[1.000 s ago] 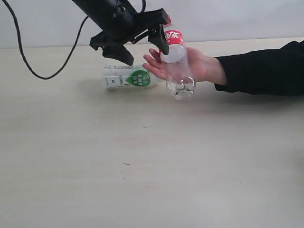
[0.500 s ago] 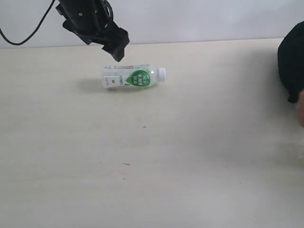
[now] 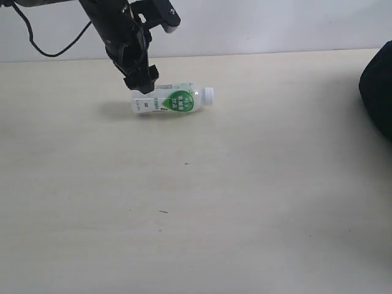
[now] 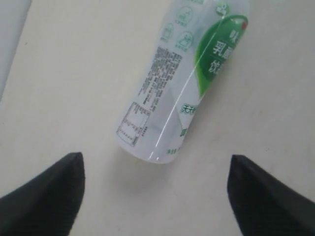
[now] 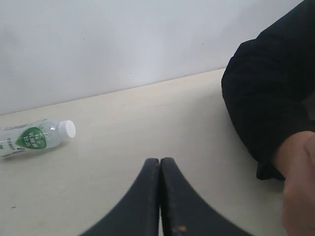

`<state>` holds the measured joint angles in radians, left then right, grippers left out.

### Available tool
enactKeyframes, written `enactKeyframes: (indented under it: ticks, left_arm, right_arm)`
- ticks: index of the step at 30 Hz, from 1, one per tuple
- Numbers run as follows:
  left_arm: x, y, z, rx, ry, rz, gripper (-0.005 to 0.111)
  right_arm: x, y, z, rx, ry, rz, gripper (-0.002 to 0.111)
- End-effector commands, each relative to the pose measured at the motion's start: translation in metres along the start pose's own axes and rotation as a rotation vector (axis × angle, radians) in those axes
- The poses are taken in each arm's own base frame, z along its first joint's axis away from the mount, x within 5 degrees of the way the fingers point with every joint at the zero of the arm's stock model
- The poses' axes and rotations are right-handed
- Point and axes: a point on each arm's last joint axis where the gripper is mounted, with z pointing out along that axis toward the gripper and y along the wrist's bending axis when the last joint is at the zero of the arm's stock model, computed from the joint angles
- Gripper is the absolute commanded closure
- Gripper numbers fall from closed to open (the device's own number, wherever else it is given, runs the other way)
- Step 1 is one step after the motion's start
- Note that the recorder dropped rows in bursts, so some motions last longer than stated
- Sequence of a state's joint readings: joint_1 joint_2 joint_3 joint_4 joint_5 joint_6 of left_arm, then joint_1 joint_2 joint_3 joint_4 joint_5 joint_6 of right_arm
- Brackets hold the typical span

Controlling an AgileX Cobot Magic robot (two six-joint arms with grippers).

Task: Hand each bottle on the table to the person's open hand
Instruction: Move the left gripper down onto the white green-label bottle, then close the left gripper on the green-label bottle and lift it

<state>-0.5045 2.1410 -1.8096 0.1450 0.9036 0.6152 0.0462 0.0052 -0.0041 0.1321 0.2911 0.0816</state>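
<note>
One clear white-labelled bottle (image 3: 171, 100) with green marks and a white cap lies on its side on the table (image 3: 196, 220), cap pointing right. My left gripper (image 3: 153, 50) hangs open just above its base end. In the left wrist view the bottle (image 4: 189, 78) lies just ahead of the wide-apart fingertips, with the gripper (image 4: 155, 164) empty. My right gripper (image 5: 160, 162) is shut with nothing in it, well above the table, and sees the bottle (image 5: 34, 137) far off. The other bottles are out of view. No open palm shows; only a bit of skin (image 5: 300, 187) below the sleeve.
The person's black sleeve (image 3: 376, 92) fills the right edge of the exterior view, and the same sleeve (image 5: 266, 93) is close to my right gripper. A pale wall (image 3: 275, 24) runs behind the table. A black cable (image 3: 55, 46) hangs at the upper left.
The hand holding the cola bottle has withdrawn to the right, out of view. My left gripper moved left and came down over the lying bottle's base end.
</note>
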Motion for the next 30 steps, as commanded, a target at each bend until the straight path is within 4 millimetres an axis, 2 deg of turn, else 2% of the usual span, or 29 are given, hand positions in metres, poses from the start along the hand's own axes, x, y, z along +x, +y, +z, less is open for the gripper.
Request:
enactKeyframes:
  ticks: [1, 3, 7, 11, 14, 19, 30]
  left_arm:
    - [-0.001, -0.002, 0.014, 0.002, -0.002, 0.069, 0.049]
    - [-0.003, -0.001, 0.017, -0.011, -0.02, 0.071, 0.049]
    - [-0.005, 0.0, 0.017, -0.025, -0.039, 0.119, 0.025]
    - [-0.007, -0.007, 0.026, 0.031, -0.07, 0.238, 0.028]
    - [-0.007, -0.01, 0.045, 0.068, -0.043, 0.271, 0.028]
    - [-0.011, 0.001, 0.062, 0.012, -0.092, 0.248, 0.028]
    - [-0.01, -0.005, 0.101, -0.009, -0.114, 0.249, 0.028]
  right_arm:
    - [0.001, 0.0, 0.0, 0.0, -0.007, -0.002, 0.108]
    - [0.001, 0.0, 0.0, 0.0, -0.007, -0.002, 0.108]
    - [0.001, 0.0, 0.0, 0.0, -0.007, -0.002, 0.108]
    - [0.001, 0.0, 0.0, 0.0, -0.007, -0.002, 0.108]
    - [0.001, 0.0, 0.0, 0.0, -0.007, -0.002, 0.108]
    - [0.001, 0.0, 0.0, 0.0, -0.007, -0.002, 0.108]
    - [0.001, 0.0, 0.0, 0.0, -0.007, -0.002, 0.108]
